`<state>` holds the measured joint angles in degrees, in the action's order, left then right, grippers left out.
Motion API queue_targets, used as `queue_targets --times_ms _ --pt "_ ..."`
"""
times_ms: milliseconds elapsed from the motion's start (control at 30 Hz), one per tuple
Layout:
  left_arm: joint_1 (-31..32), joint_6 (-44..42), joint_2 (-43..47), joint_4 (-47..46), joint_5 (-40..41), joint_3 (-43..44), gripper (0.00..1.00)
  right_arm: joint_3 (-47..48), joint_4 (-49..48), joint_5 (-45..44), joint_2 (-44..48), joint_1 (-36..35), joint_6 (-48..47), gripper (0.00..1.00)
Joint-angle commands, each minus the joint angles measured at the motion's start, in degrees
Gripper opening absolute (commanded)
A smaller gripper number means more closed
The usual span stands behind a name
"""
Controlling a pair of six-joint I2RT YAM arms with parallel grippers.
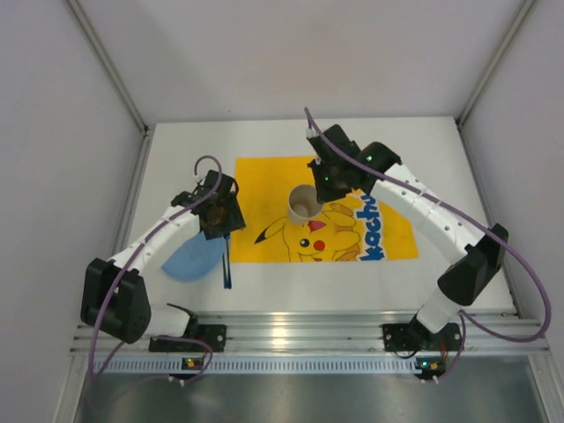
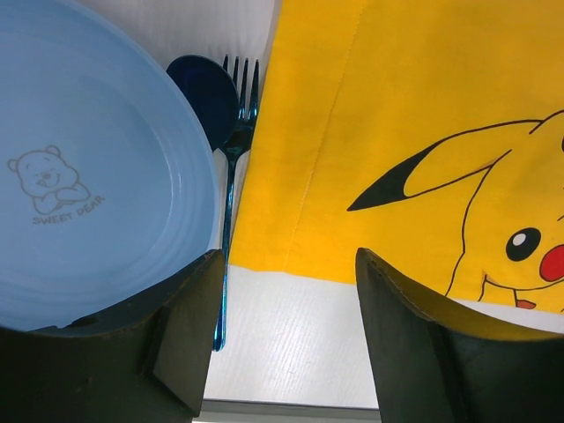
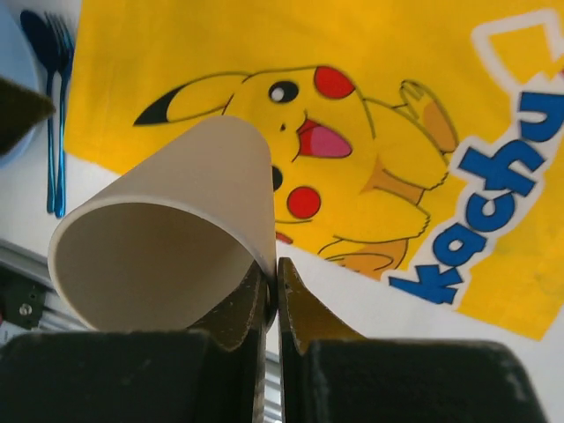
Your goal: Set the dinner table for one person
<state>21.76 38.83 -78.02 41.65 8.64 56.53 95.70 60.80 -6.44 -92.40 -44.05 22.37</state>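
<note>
The white dinner table carries a yellow Pikachu mat. My right gripper is shut on the rim of a beige paper cup, one finger inside and one outside, holding it above the mat; the cup fills the left of the right wrist view. My left gripper is open and empty over the mat's left edge. A light blue plate with a bear print lies left of the mat. A blue fork and dark blue spoon lie between plate and mat.
Grey panels wall the table on the left, right and back. A silver aluminium rail runs along the near edge, with both arm bases on it. The mat's blue lettering is at its right end.
</note>
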Motion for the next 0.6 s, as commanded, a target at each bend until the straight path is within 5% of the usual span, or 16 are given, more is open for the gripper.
queue_targets --times_ms 0,267,567 --pt "-0.6 -0.4 2.6 0.8 0.9 1.0 0.67 9.0 6.1 -6.6 -4.1 4.6 -4.2 0.00" --pt "-5.3 -1.9 4.2 0.9 -0.6 0.9 0.72 15.7 1.9 -4.7 -11.9 26.4 -2.1 0.00" --pt "-7.2 -3.7 3.7 2.4 -0.8 0.7 0.73 27.3 -0.6 -9.2 -25.6 34.6 -1.5 0.00"
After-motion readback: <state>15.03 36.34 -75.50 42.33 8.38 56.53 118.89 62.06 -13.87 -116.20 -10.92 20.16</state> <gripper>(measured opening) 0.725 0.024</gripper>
